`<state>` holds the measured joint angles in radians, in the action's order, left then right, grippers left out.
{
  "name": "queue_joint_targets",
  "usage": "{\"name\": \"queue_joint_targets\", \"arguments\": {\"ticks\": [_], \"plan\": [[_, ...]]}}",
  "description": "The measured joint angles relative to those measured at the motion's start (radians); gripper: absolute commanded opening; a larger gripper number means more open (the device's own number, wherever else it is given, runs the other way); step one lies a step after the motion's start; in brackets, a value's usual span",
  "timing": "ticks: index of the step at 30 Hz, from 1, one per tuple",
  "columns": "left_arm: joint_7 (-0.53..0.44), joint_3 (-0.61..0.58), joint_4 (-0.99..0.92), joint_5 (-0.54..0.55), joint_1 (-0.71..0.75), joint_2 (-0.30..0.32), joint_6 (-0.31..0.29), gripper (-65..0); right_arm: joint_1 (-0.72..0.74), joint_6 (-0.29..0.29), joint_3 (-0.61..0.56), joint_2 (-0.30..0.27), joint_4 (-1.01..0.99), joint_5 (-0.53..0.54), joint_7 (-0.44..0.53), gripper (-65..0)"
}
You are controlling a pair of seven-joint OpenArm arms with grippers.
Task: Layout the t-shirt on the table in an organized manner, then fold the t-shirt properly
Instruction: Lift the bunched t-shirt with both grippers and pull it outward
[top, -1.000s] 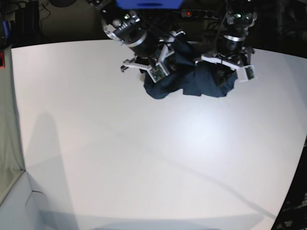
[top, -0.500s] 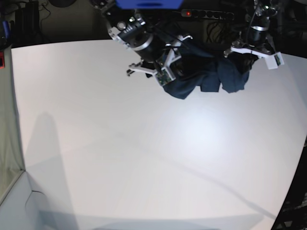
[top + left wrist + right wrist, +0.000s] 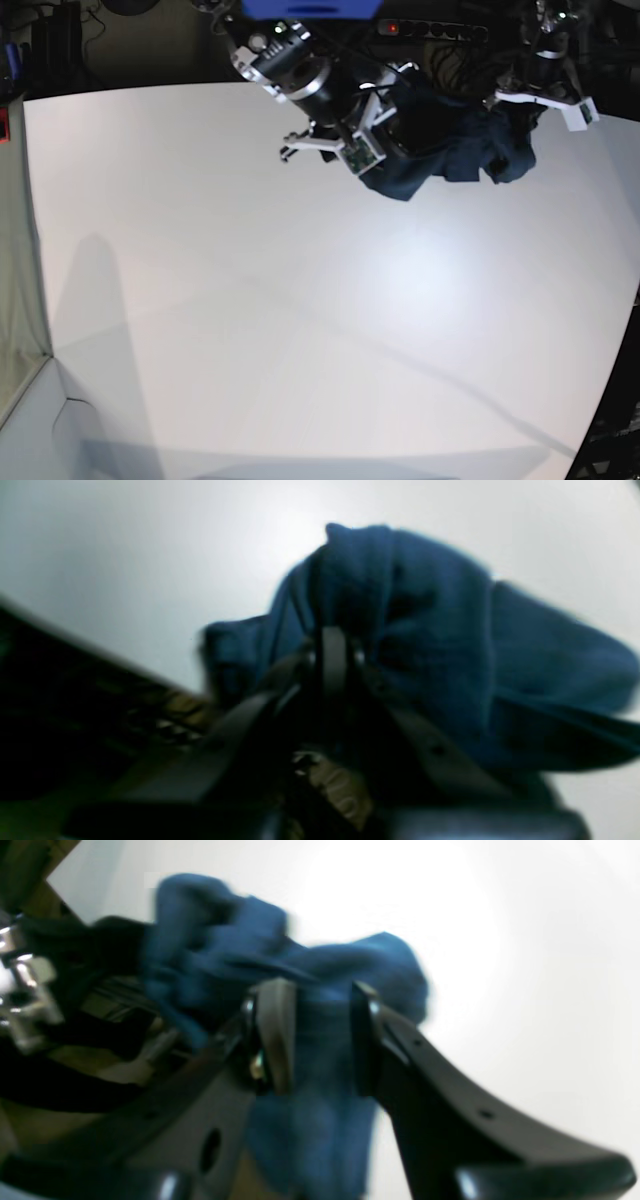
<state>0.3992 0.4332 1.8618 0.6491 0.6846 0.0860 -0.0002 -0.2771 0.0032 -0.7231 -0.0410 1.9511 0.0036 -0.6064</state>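
T-shirt point(image 3: 440, 150) hangs bunched between both arms at the table's point(image 3: 250, 320) far edge, lifted and carried toward the left arm's side since a second ago; spreading is not yet begun. Left gripper point(image 3: 334, 650) pinches cloth tightly; right gripper point(image 3: 312, 1032) is part open, holding no cloth. Motion blur hides collar, sleeves and hem.

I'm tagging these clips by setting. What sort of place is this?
Probably a robotics lab or test bench: a large bare white table, two arms, only the left one gripping a navy t-shirt, and a power strip with cables in the dark behind.
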Motion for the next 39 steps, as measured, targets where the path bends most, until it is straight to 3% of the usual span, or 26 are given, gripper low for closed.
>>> {"name": "queue_joint_targets", "arguments": {"ticks": [3, 7, 13, 22, 25, 28, 32, 39], "plan": [[0.001, 0.005, -0.016, 0.0, -0.001, 0.0, 0.0, -64.3, 0.019, 0.0, 0.016, 0.002, 0.0, 0.0, -0.016, -44.6], [-0.003, 0.006, -0.027, 0.003, -0.001, -0.001, -0.001, -64.3, 0.052, 0.0, 0.011, 0.008, 0.0, 0.0, -0.117, -44.6], [-0.003, 0.006, -0.028, 0.003, -0.001, -0.001, -0.001, -64.3, 0.052, 0.0, -0.061, 0.031, 0.0, 0.005, -0.127, -44.5], [-0.013, 0.006, -0.067, 0.007, -0.001, 0.0, -0.003, -64.3, 0.11, 0.0, -0.06, 0.103, -0.004, -0.004, -0.143, -44.5], [-0.014, 0.006, -0.068, 0.007, -0.001, -0.001, -0.003, -64.3, 0.116, 0.007, -0.058, 0.124, -0.045, 0.036, -0.171, -44.5], [-0.014, 0.007, -0.068, 0.007, -0.001, -0.003, -0.003, -64.3, 0.127, 0.0, -0.06, 0.159, -0.126, -0.006, -0.173, -44.5], [-0.014, 0.007, -0.067, 0.007, 0.0, -0.003, -0.003, -64.3, 0.169, 0.0, -0.126, 0.16, -0.187, 0.005, -0.169, -44.5], [-0.013, 0.008, -0.067, 0.007, -0.001, -0.004, -0.003, -64.3, 0.185, 0.0, -0.131, 0.169, -0.248, 0.003, -0.168, -44.5]]}}
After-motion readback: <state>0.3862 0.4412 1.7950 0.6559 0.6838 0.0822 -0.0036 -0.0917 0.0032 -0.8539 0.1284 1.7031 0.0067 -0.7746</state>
